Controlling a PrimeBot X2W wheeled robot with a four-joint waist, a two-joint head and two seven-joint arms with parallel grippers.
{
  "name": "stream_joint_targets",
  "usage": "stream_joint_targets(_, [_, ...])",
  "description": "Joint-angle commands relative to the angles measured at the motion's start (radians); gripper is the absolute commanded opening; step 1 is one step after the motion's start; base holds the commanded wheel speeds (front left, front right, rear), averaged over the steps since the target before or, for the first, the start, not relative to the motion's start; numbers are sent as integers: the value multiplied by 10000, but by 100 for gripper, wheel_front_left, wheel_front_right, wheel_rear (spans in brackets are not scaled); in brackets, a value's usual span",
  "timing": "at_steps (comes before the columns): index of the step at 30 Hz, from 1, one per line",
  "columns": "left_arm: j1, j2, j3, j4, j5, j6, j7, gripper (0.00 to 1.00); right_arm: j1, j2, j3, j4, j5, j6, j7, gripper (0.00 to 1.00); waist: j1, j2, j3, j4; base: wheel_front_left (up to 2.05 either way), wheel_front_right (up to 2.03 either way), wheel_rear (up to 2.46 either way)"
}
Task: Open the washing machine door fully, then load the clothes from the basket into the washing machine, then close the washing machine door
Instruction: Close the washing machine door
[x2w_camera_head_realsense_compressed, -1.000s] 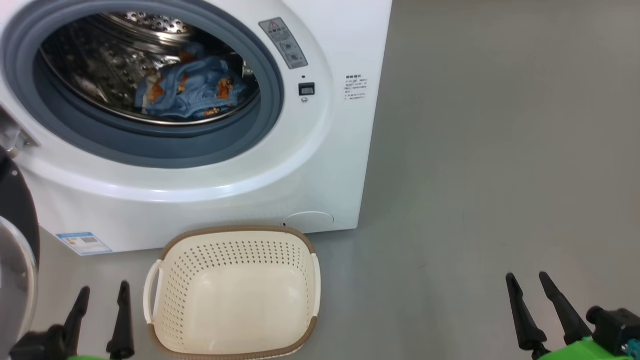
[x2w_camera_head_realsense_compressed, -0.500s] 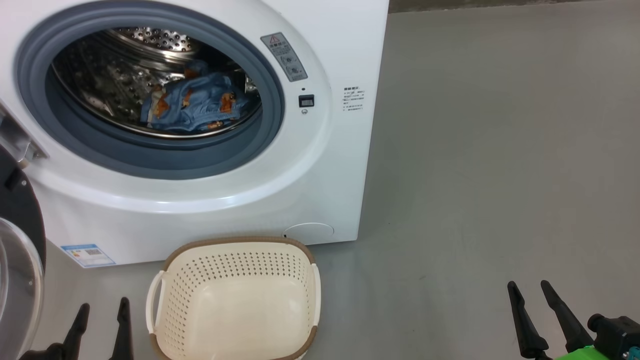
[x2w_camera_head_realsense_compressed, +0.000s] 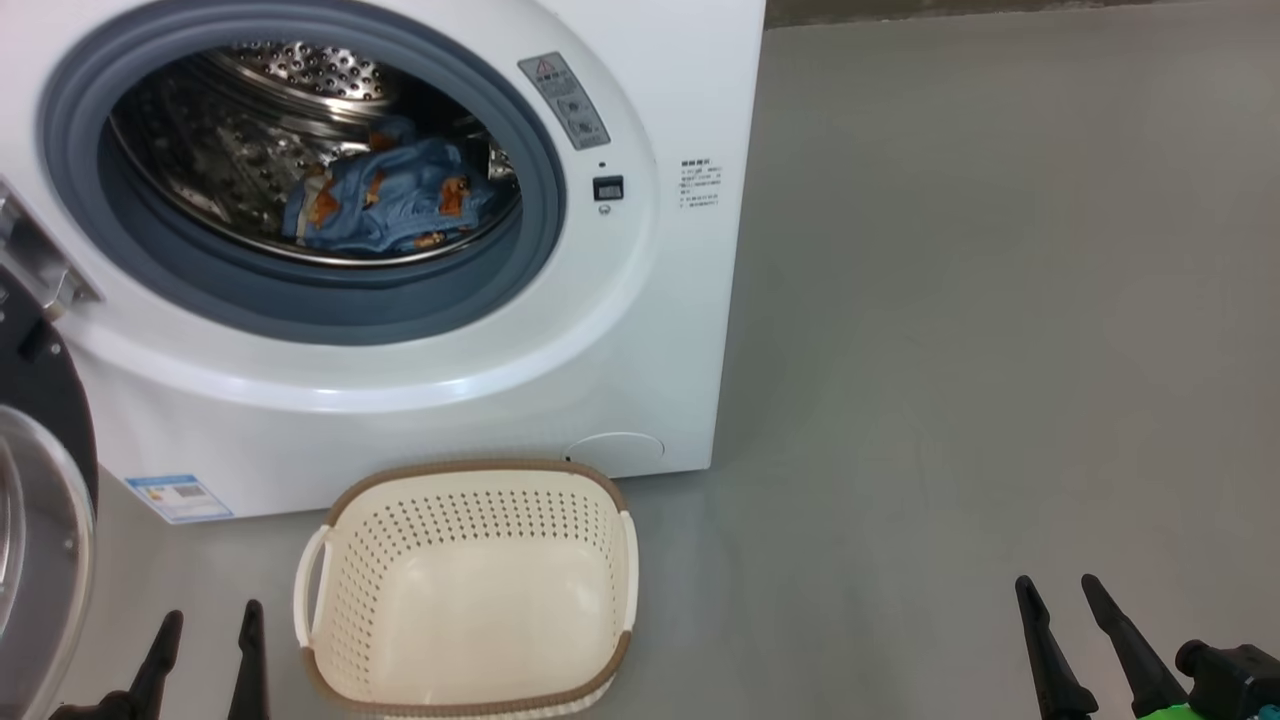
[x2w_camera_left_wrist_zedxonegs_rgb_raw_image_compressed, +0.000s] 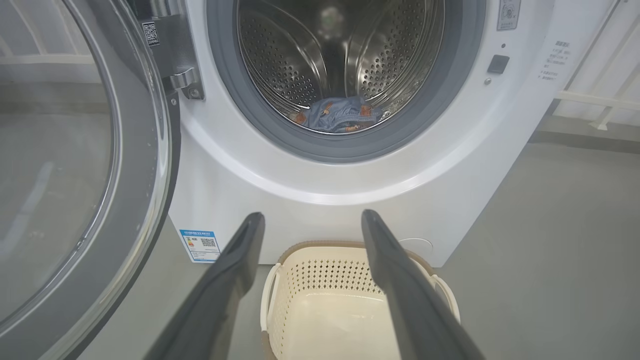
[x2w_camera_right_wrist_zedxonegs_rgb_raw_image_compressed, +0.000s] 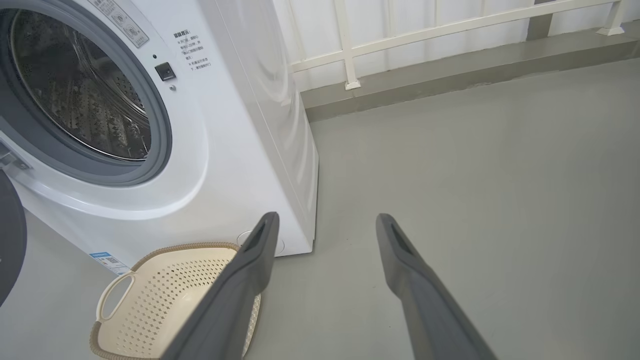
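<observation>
washing machine door (x2w_camera_head_realsense_compressed: 45, 430) open, basket (x2w_camera_head_realsense_compressed: 470, 468) empty; only the camera framing differs from a second ago.
blue, orange-printed clothes (x2w_camera_head_realsense_compressed: 385, 200) lie in the perforated steel drum (x2w_camera_head_realsense_compressed: 250, 110) of the white washing machine (x2w_camera_head_realsense_compressed: 400, 400); the cream perforated basket stands on the grey floor (x2w_camera_head_realsense_compressed: 950, 350) before it; left gripper (x2w_camera_head_realsense_compressed: 213, 612) and right gripper (x2w_camera_head_realsense_compressed: 1054, 582) both wide, empty.

The door (x2w_camera_head_realsense_compressed: 50, 420) ran off the head view's left edge. The basket (x2w_camera_left_wrist_zedxonegs_rgb_raw_image_compressed: 320, 280) lost its near end to the left wrist view's bottom edge. The label (x2w_camera_head_realsense_compressed: 178, 497) was too small to read.
</observation>
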Motion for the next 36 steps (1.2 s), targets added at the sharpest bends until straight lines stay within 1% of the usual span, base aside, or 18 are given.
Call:
stream_joint_targets(1, [-150, 129, 365, -292, 44, -16, -65, 100, -96, -201, 247, -238, 38, 29, -120, 100, 0, 0, 3, -6, -145, 145, 0])
stream_joint_targets(7, [-51, 111, 444, -378, 39, -16, -65, 100, -95, -202, 209, -251, 48, 29, -120, 100, 0, 0, 22, -43, -95, 95, 0])
stream_joint_targets(15, [-61, 71, 393, -494, 13, -16, -65, 100, -84, -195, 164, -243, 63, 29, -120, 100, 0, 0, 10, 12, -13, 13, 0])
stream_joint_targets(24, [-74, -121, 502, -570, -4, -16, -65, 100, -227, -242, 382, -216, 34, 29, -120, 100, 0, 0, -12, 347, 0, 0, 0])
stream_joint_targets(29, [-88, -244, 619, -613, -7, -16, -65, 100, -440, -325, 619, -180, 39, 29, -120, 100, 0, 0, 45, 825, 0, 0, 0])
stream_joint_targets(36, [-68, -507, 1023, -598, -15, -16, -65, 100, -800, -470, 1087, -34, 74, 29, -120, 100, 0, 0, 72, 1812, 0, 0, 0])
